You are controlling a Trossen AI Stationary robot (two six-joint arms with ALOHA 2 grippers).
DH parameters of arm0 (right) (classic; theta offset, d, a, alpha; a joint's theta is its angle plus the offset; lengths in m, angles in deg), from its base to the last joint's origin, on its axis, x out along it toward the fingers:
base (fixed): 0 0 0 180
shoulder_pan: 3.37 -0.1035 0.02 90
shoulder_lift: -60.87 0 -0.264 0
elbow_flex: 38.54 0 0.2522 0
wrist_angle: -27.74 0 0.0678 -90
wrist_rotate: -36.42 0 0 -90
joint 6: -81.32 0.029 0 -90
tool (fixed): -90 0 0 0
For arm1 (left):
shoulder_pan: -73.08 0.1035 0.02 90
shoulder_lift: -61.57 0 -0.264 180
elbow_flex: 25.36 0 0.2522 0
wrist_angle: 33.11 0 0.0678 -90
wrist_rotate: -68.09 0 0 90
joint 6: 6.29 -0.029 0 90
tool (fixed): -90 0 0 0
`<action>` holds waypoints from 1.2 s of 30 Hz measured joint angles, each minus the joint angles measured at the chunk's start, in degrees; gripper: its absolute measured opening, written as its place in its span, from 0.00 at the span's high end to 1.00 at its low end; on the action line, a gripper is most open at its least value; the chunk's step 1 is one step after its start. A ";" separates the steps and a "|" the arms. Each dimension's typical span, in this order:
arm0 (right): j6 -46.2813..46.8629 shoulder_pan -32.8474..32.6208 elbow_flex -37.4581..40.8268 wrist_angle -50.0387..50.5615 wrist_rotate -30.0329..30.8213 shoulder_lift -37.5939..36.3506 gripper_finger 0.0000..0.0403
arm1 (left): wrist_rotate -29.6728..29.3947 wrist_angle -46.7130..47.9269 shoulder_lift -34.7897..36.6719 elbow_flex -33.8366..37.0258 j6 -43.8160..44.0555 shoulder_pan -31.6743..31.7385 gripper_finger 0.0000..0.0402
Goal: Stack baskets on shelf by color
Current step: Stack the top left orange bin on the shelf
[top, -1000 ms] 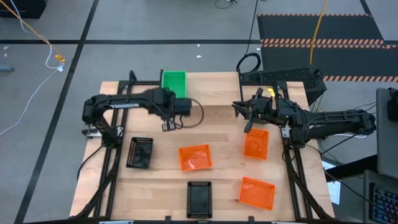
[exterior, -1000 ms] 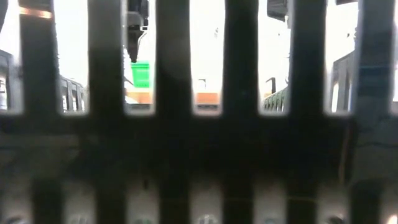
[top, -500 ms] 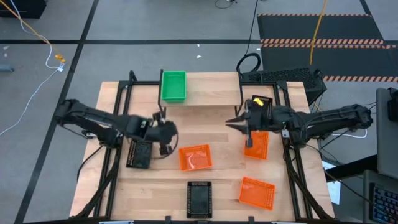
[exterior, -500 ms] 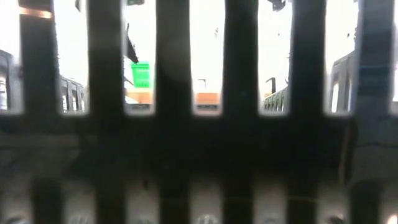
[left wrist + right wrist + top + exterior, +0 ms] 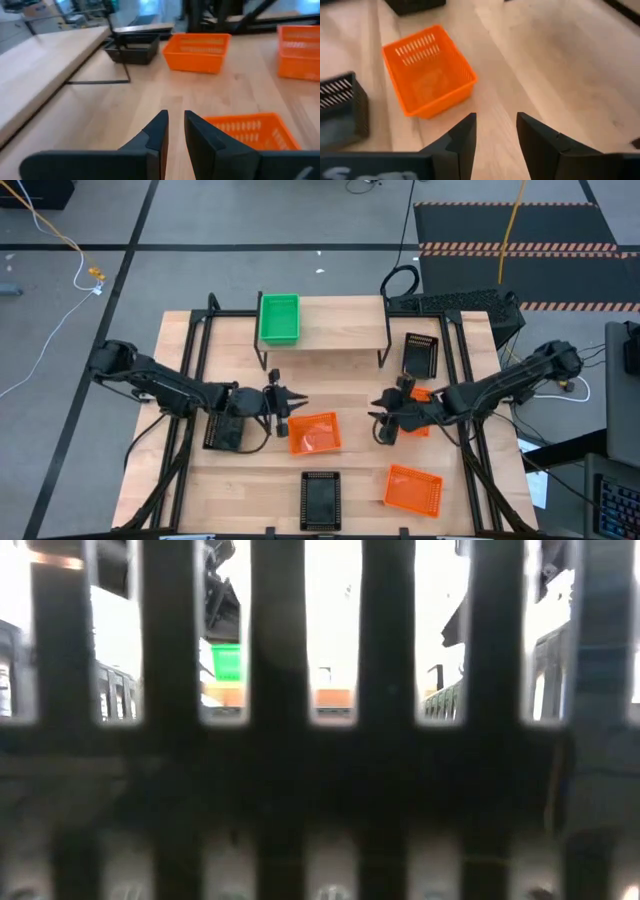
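Note:
A green basket [image 5: 279, 318] stands on the left end of the shelf [image 5: 335, 330]. Right of the shelf, a black basket [image 5: 421, 353] rests on the table. Other baskets lie on the table: an orange one [image 5: 314, 432] in the middle, one orange [image 5: 413, 489] and one black [image 5: 320, 500] near the front, and a black one [image 5: 225, 430] under my left arm. My left gripper [image 5: 288, 408] hangs just left of the middle orange basket [image 5: 250, 131], its fingers a narrow slit apart around nothing. My right gripper [image 5: 380, 426] is open and empty, right of that basket [image 5: 427, 70].
Another orange basket [image 5: 422, 395] lies under my right arm. The low view is blocked by a black basket's perforated wall [image 5: 320, 760]; a strip of green [image 5: 227, 660], some wood and parts of my arms show through. Bare tabletop [image 5: 360, 470] lies between the middle orange basket and the front baskets.
My left gripper has come from in front of the shelf toward the table's near edge and down, tipping from pointing down to nearly level. My right gripper has moved from beside the shelf's right end toward the near edge and down. The black basket now shows right of the shelf.

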 joint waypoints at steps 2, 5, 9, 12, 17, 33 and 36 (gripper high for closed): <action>0.06 0.02 -0.29 -2.30 0.04 -0.83 0.67 | 2.18 1.39 -0.71 0.46 -1.30 -0.43 0.84; -0.60 0.02 -0.33 -3.32 0.15 -1.26 0.68 | 7.45 7.63 -1.02 0.30 -7.98 -1.97 0.84; -1.64 0.02 -0.22 -2.79 0.25 -0.99 0.69 | 10.00 19.84 -1.10 -0.95 -21.10 -5.04 0.84; -1.42 0.02 -0.18 -2.06 0.26 -0.80 0.69 | 10.15 24.13 -0.93 -4.23 -22.57 -6.20 0.84; -3.16 0.66 -0.15 -2.34 0.26 -0.82 0.69 | 10.47 33.38 -1.40 -8.72 -21.97 -6.99 0.84; -5.79 2.32 -0.14 -1.58 -1.60 -0.82 0.69 | 8.70 38.65 -9.45 -10.93 -25.92 -9.29 0.52; -5.77 2.32 -0.15 -2.10 -1.55 -0.84 0.69 | 8.07 39.34 -11.93 -11.63 -25.48 -9.21 0.50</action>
